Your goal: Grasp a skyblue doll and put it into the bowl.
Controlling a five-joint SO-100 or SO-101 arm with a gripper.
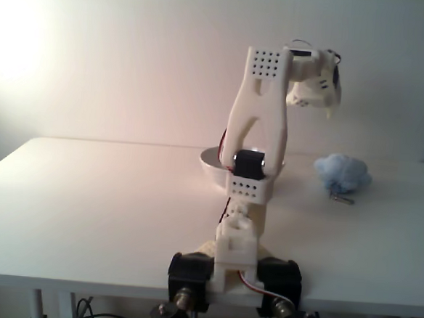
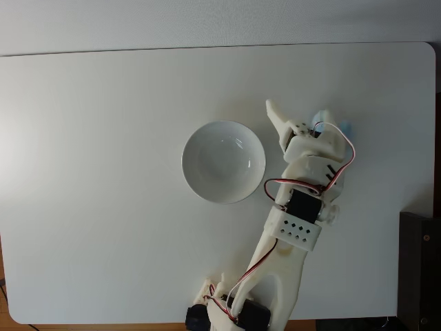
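A shallow round white bowl (image 2: 222, 162) sits near the middle of a white table (image 2: 96, 207). To its right in the fixed view from above, the white gripper (image 2: 293, 121) hangs over the skyblue doll (image 1: 343, 173), a fluffy pale-blue lump lying on the table with a small metal clasp (image 1: 342, 199). The fingers are apart.

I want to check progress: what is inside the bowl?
Nothing: the bowl shows a bare white inside from above. The skyblue doll lies on the table beside it; from above, the arm mostly covers it.
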